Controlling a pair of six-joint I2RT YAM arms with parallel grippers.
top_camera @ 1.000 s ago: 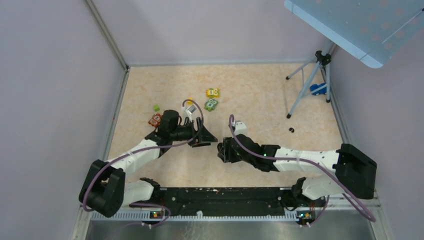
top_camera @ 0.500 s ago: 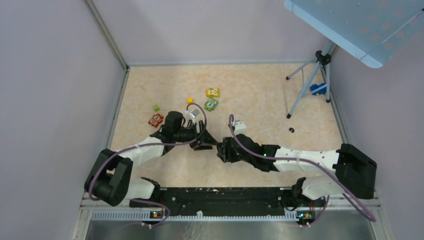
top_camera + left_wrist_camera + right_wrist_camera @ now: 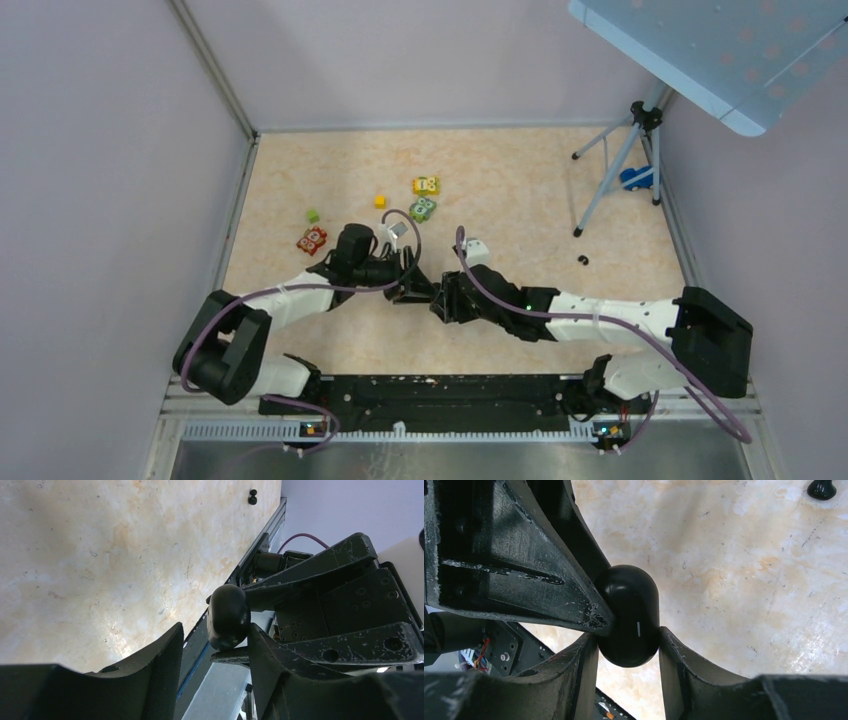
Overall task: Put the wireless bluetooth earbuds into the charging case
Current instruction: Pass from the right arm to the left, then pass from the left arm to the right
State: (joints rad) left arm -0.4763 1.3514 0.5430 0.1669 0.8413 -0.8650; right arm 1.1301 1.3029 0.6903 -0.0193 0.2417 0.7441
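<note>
Charging case is pinched between your right fingers, which are closed on its two sides. They hold it off the worktop, about midway between the left and right edges and nearer the near edge than the far one. You cannot see inside the charging case from any view.

Your left fingers are parted wider than the case. One end of it lies between their tips, close against one finger and clear of the other.

An earbud lies on the worktop, well apart from the case, toward the right edge.

Toward the far edge, left of centre, lie a yellow block, a green block and a red block. A tripod stands by the far right corner. The worktop is mottled beige, with pale lilac walls around it.
</note>
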